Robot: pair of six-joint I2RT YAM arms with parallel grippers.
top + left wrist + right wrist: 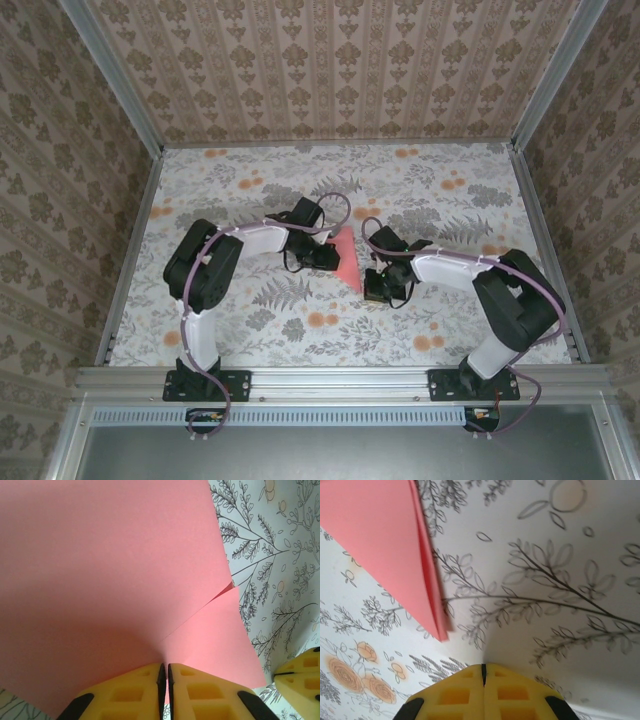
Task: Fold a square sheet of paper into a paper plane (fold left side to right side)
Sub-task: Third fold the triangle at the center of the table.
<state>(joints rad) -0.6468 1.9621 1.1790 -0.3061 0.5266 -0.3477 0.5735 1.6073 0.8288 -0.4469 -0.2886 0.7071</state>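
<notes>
While your left gripper (165,667) is slightly open at one edge of the pink paper (100,570), that flap lifts up off the layer under it. I think this gets it ready to swing over to the right side. The paper lies on the flowered table (420,190), folded to a point. Just right of that point, your right gripper (483,669) rests pressed together, holding nothing. It is likely there to press the paper down.

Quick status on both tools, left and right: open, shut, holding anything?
Left tool: slightly open at the paper.
Right tool: shut, holding nothing.
</notes>
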